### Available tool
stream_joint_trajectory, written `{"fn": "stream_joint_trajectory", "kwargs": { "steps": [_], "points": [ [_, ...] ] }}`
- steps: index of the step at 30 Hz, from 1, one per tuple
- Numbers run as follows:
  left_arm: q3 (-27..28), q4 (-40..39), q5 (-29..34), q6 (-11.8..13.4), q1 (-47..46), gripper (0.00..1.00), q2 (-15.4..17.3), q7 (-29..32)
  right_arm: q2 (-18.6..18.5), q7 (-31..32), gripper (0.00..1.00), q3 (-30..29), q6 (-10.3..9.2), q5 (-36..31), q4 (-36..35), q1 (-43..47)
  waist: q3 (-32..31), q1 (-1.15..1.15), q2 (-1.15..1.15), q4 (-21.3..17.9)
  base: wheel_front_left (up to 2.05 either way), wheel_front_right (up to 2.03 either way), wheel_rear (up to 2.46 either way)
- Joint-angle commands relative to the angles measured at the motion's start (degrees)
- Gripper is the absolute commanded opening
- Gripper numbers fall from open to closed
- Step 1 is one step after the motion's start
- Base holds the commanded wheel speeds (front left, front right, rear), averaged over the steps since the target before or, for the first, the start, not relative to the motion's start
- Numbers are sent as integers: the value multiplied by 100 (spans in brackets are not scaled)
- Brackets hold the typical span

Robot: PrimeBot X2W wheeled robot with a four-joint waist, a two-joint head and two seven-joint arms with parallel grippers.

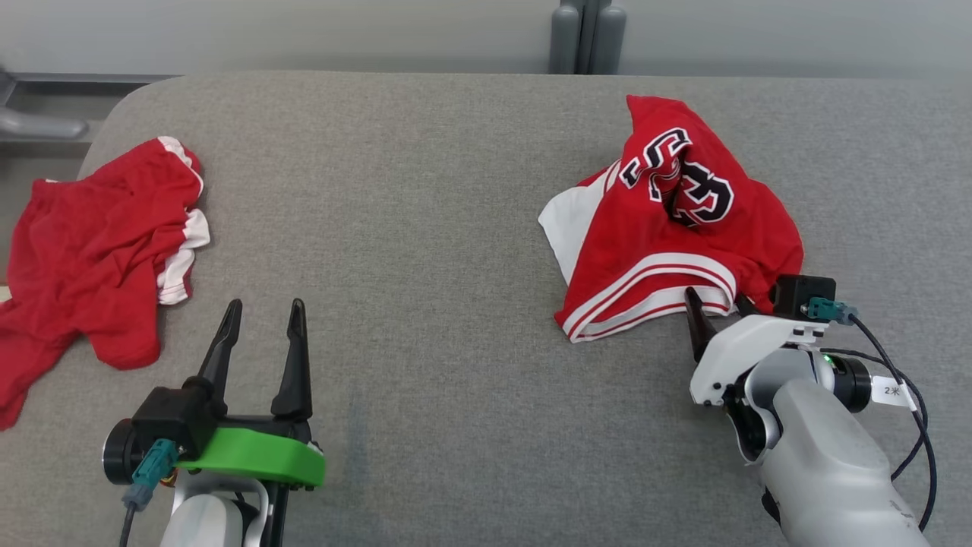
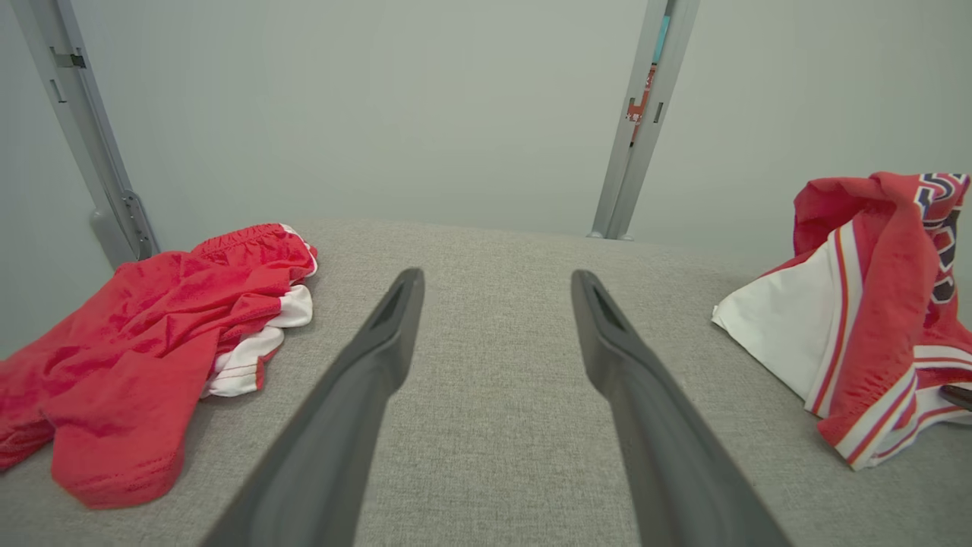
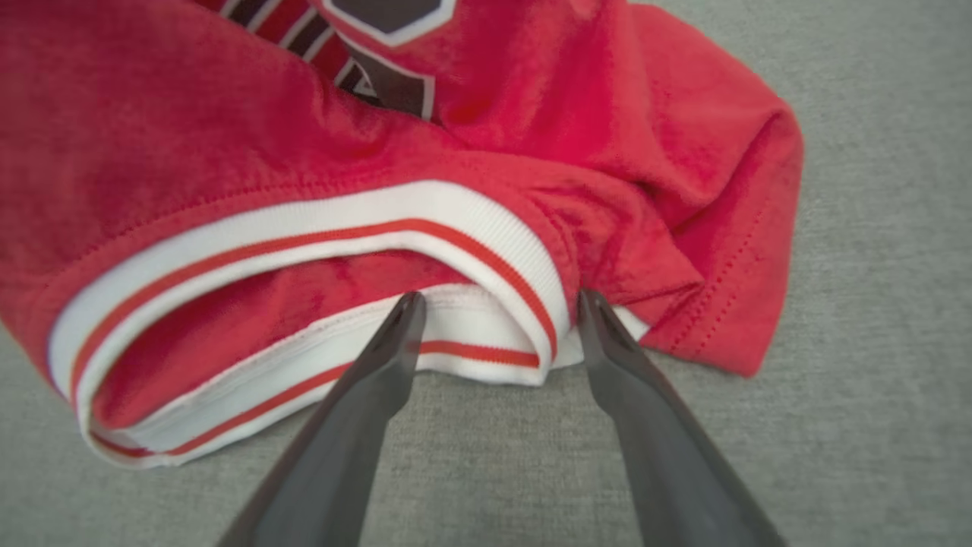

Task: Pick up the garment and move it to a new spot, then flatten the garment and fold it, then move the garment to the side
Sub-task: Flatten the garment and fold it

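So the right gripper has its two dark fingers spread wide with the striped hem between them, and the tips sit right at the near edge of the red shirt. In the right wrist view the left tip is over the white band with the thin red stripe along the hem, and the right tip is up against a bunched fold where that band curls under. I can't tell whether either tip is actually pressing the cloth. From the head view the right gripper comes in from the lower right, tilted over, one finger plainly showing and the other mostly tucked behind the edge of the shirt. The shirt is a crumpled heap on the right half of the grey cloth-covered table, black and white lettering up top, a white panel poking out on its left side, striped hem facing the robot. The left gripper is well apart from all that, down at the lower left, fingers just as wide and holding nothing, pointing up the table over bare grey cloth. Its own camera shows the left gripper aimed at the far edge, with the shirt off to the right. Red shorts with white trim lie rumpled at the table's left edge, partly hanging over it.
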Motion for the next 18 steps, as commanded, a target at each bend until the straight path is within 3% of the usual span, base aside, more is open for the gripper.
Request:
{"fn": "stream_joint_trajectory", "kwargs": {
  "steps": [1, 2, 3, 8, 11, 18],
  "points": [
    [-6, 9, -10, -27, -94, 100, -25, -3, -26, -153, 84, -7, -4, -31, 182, -142, 114, 0, 0, 156, 0, 0, 0],
    [-13, 8, -14, -29, -111, 100, -27, -2, -24, -285, 32, -47, -4, -122, 332, -218, 118, 0, 0, 187, 0, 0, 0],
    [-20, 8, -16, -31, -119, 100, -31, -3, -23, -405, 0, -94, -4, -207, 436, -273, 118, 0, 0, 207, 0, 0, 0],
    [-28, 22, -30, -27, -65, 100, -39, -3, -26, -753, 0, -405, -4, -622, 809, -519, 53, 0, 0, 256, 0, 0, 0],
    [4, 33, -43, -30, 1, 100, -39, -3, -26, -846, 0, -588, -4, -986, 688, -651, -23, 0, 0, 244, 0, 0, 0],
    [35, -5, -49, -35, 132, 100, -51, -2, -19, -876, 0, -557, -4, -1711, -583, -784, -265, 0, 0, 197, 0, 0, 0]
  ]
}}
